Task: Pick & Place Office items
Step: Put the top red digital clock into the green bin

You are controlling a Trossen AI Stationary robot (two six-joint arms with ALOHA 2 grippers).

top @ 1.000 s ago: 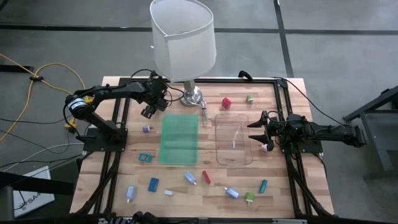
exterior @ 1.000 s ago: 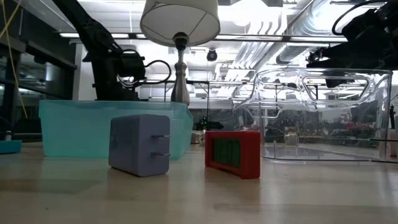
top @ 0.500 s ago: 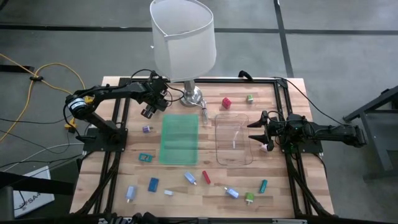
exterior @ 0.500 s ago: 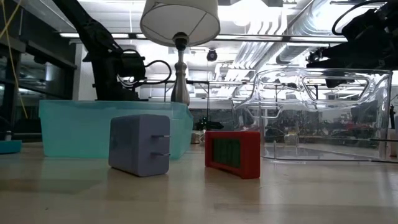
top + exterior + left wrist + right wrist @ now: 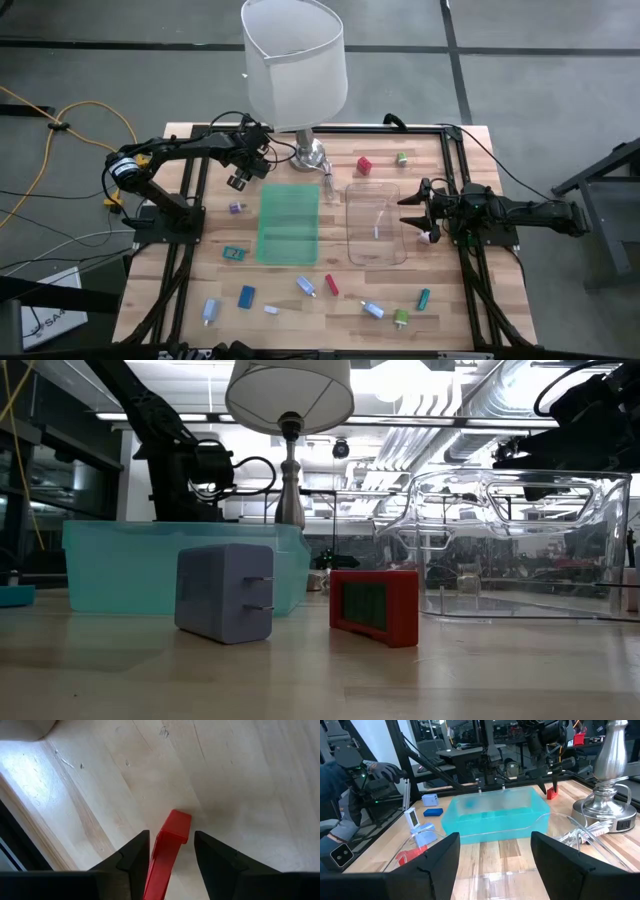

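Red piece (image 5: 167,850) — between left end effector (image 5: 172,852) fingers

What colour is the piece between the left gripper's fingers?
Red: the piece sits between the left gripper fingers, clearest in the left wrist view.

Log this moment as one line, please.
left gripper: open, straddling red piece near lamp | right gripper: open, idle beside tray

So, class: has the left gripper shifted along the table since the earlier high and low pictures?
No. In the high view the left gripper sits at the same spot beside the lamp base, left of it, as before.
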